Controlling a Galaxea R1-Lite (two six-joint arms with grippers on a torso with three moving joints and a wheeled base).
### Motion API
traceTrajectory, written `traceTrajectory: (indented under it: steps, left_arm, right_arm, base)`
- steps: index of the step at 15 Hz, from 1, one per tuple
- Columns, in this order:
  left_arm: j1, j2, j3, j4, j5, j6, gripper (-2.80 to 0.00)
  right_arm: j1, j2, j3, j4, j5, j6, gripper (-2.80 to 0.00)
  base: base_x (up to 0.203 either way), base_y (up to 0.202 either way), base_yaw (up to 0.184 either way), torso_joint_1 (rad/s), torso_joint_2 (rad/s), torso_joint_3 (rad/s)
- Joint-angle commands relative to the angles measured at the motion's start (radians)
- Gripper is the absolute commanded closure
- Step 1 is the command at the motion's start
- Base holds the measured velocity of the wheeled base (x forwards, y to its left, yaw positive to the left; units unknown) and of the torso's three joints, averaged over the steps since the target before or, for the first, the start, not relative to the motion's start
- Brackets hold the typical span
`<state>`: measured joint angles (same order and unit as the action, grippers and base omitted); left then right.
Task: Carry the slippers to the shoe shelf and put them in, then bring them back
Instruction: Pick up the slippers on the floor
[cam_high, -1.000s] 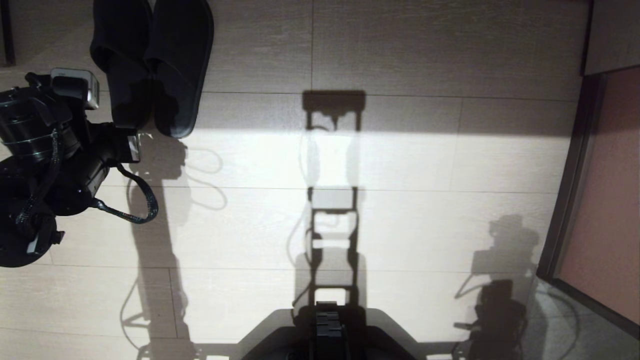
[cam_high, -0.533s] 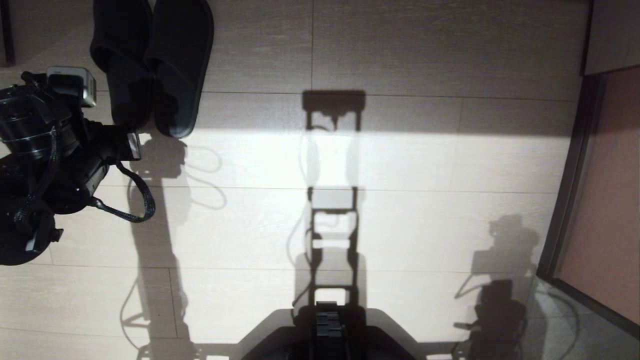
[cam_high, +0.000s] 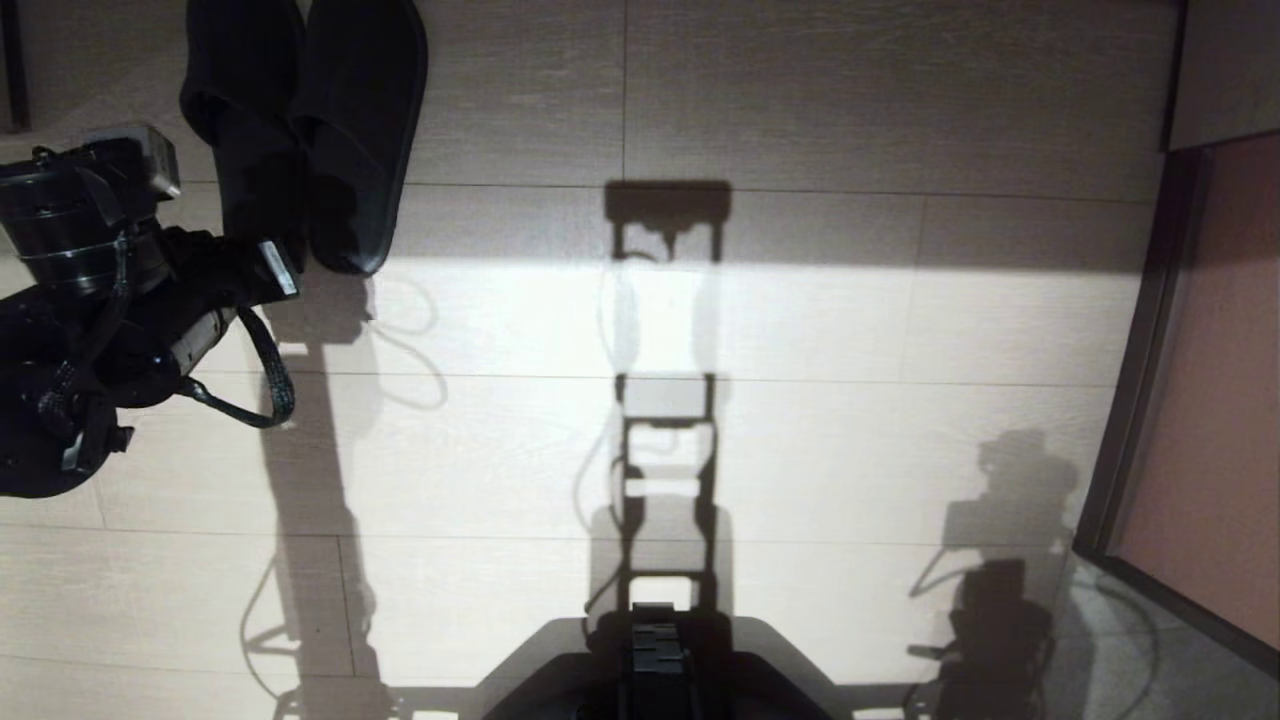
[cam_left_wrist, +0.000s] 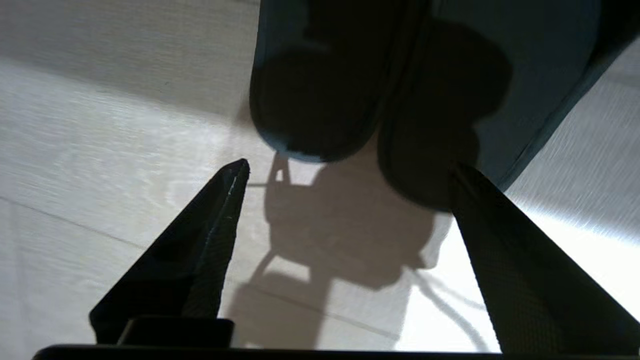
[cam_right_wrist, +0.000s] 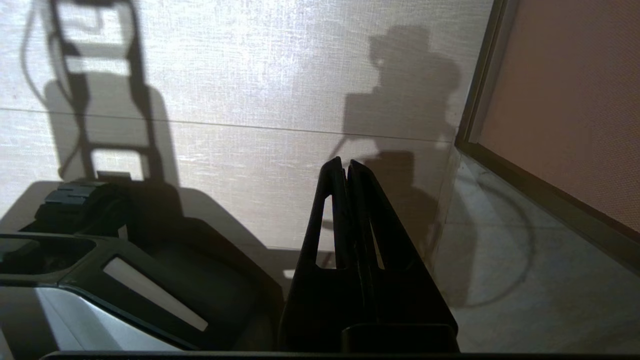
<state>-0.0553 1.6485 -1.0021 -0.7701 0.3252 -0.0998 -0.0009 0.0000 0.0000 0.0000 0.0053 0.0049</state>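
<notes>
In the right wrist view the right hand (cam_right_wrist: 346, 167) hangs low beside the robot's base, at the lower middle of the frame, its fingers pressed together on nothing; it looks parked. At the left edge of the head view the left hand (cam_high: 285, 268) has just opened: a second ago it was closed at the heel ends of the slippers (cam_high: 305, 130), and now the left wrist view shows its two fingers (cam_left_wrist: 220, 220) spread wide with only floor (cam_high: 800, 100) and shadow between them; the wrist has also turned a little. I judge this to be the approach before a grasp, so the slippers are not yet held. They lie side by side on the floor at the upper left of the head view, heels just beyond the open fingertips, one heel close by the nearer finger, though whether they touch I cannot tell.
</notes>
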Motion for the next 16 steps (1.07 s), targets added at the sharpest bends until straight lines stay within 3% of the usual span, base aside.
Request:
traceTrajectory:
  steps: [1, 5, 9, 11, 16]
  left_arm:
    - [0.003, 0.01, -0.015, -0.022, 0.002, -0.038, -2.8]
    - [0.008, 0.02, -0.022, -0.055, -0.014, -0.055, -2.8]
    - [0.022, 0.045, -0.032, -0.08, -0.11, -0.061, -2.8]
    - [0.025, 0.063, -0.056, -0.078, -0.152, -0.098, -2.8]
    - [0.038, 0.094, -0.124, -0.091, -0.168, -0.1, -2.8]
  right_arm:
    - [-0.001, -0.002, 0.0, 0.0, 0.001, 0.0, 0.0]
    - [-0.001, -0.002, 0.0, 0.0, 0.001, 0.0, 0.0]
    - [-0.001, -0.002, 0.0, 0.0, 0.001, 0.0, 0.0]
    - [-0.001, -0.002, 0.0, 0.0, 0.001, 0.0, 0.0]
    - [0.001, -0.002, 0.0, 0.0, 0.001, 0.0, 0.0]
  base:
    - [0.0, 0.0, 0.0, 0.0, 0.0, 0.0]
    - [0.0, 0.0, 0.0, 0.0, 0.0, 0.0]
    - [0.0, 0.0, 0.0, 0.0, 0.0, 0.0]
    - [0.0, 0.0, 0.0, 0.0, 0.0, 0.0]
    - [0.0, 0.0, 0.0, 0.0, 0.0, 0.0]
